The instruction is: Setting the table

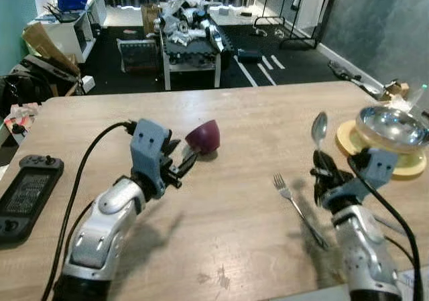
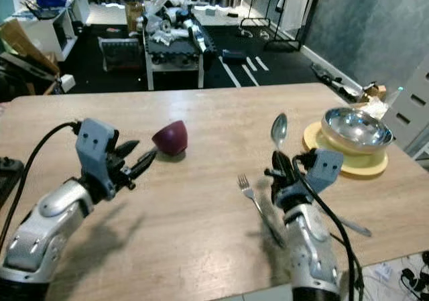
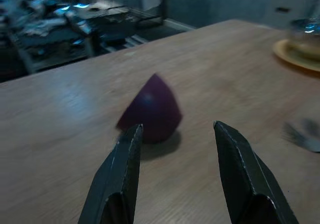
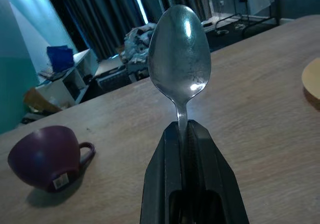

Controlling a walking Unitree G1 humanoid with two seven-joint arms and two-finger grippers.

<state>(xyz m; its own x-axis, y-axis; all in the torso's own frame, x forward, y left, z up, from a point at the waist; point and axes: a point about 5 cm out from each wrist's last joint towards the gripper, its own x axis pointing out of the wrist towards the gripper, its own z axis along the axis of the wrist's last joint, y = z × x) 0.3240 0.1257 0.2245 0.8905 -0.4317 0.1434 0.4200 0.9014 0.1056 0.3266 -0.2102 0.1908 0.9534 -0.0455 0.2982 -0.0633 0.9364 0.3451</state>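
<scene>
Your right claw [image 1: 320, 159] was clamped on the spoon [image 1: 319, 128], bowl upward, above the counter [image 1: 234, 220] between fork [image 1: 295, 204] and plate [image 1: 348, 139], presumably for placement there, while your left claw [image 3: 172, 149] stood open just short of the tipped cup [image 1: 203, 136].

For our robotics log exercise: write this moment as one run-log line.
left hand: open, before purple cup | right hand: shut on spoon | fork: on table

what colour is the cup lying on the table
Dark purple cup, seen best in the right wrist view, lying on its side on the wooden table.
</scene>
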